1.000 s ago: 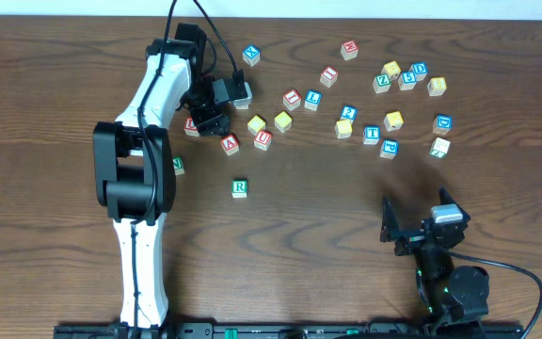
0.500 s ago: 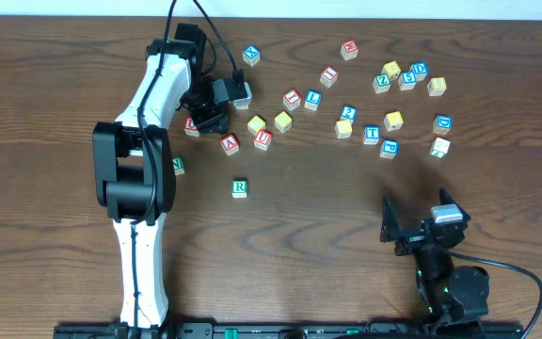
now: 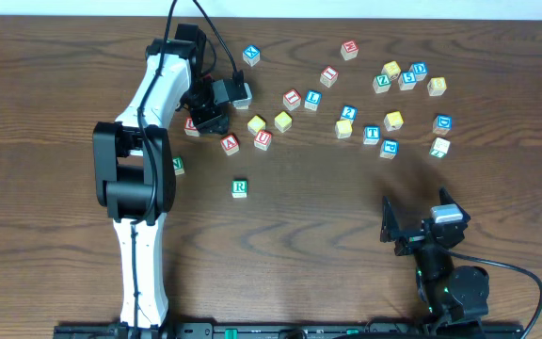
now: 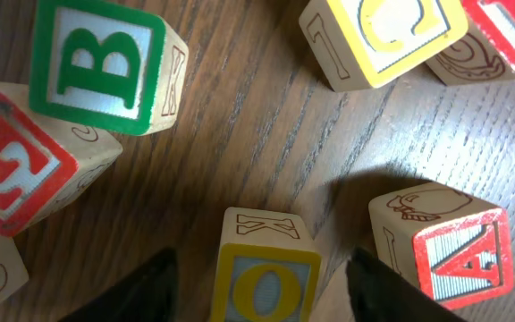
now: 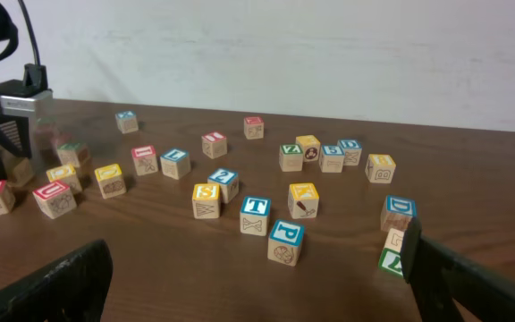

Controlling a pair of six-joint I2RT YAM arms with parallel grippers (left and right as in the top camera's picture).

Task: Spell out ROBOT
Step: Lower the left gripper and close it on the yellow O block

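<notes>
Left gripper (image 4: 262,300) straddling yellow O cube (image 4: 265,268), gaps both sides

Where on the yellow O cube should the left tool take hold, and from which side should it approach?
Take the yellow O cube by its two opposite side faces, coming straight down. It lies flat, O upward, and the left tool stands open astride it. The red A cube sits near one side, so that finger has little room.
</notes>
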